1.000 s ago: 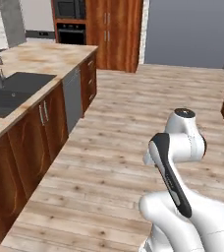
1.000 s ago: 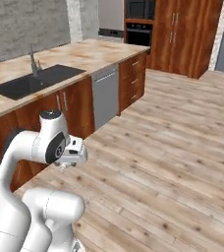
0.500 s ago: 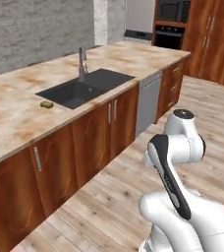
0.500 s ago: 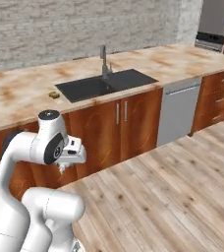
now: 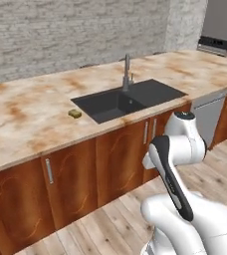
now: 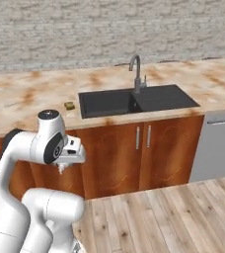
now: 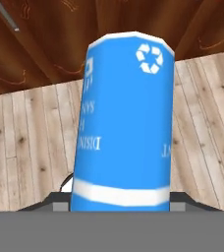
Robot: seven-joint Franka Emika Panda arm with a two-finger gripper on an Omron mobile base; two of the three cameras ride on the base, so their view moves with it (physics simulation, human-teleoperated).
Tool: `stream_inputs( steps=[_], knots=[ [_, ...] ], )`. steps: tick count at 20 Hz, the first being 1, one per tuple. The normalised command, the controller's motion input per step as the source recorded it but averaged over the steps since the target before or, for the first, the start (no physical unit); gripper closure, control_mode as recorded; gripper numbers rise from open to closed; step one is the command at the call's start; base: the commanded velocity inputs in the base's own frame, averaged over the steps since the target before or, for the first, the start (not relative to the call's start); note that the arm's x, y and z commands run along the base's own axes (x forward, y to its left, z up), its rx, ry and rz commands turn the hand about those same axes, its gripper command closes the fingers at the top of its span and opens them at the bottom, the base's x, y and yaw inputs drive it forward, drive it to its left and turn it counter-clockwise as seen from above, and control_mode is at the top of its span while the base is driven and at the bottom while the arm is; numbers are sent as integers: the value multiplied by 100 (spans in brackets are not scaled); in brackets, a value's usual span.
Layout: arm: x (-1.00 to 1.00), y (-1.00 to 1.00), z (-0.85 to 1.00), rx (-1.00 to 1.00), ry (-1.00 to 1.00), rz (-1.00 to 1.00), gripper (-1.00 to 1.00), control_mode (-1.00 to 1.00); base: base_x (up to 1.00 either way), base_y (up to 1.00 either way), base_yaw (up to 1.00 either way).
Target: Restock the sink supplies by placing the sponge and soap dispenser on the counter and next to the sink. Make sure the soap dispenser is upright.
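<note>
In the left base view, the beige marble tabletop point(image 5: 31, 119) ran across the frame over brown cabinet doors, with the dark sink point(image 5: 130, 99) set into it and a gooseneck tap point(image 5: 127, 69) at the basin's back edge. The sponge point(image 5: 75, 113) lay on the tabletop just beside the sink's left rim, so that half of the task looked done. The white arm was folded low in front of the cabinets, its hand tucked down below tabletop level.

In the right base view, the same sponge point(image 6: 70, 105) sat just off the sink's point(image 6: 139, 101) left edge, the tap point(image 6: 135, 66) behind the basin. The tabletop point(image 6: 25, 99) to the left of the sponge and the stretch to the right of the sink were bare. The gripper point(image 6: 61, 169) hung under the wrist, pointing down at the wooden floor point(image 6: 159, 212), well short of the slab.

In the hand view, the soap dispenser point(image 7: 124, 123) stood up between the 2 fingertips, its blue body and white band close to the lens, cabinet fronts and floor planks beyond it. The gripper was clenched on the soap dispenser near its pump end; the pump itself was hidden.

I judged the step in hand to be carrying the bottle to the sink. The next move calls for lifting the hand above the tabletop edge, turning the bottle so its base faces down, and setting it upright on a bare spot beside the basin.
</note>
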Motion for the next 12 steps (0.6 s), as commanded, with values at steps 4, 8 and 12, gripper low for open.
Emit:
stream_inputs(
  steps=[4,8,12],
  knots=[
    [0,0,0,0,0,0,100,100,86,-94,39],
    [0,0,0,0,0,0,100,100,79,-99,33],
    [0,0,0,0,0,0,100,100,66,-100,30]
  ],
)
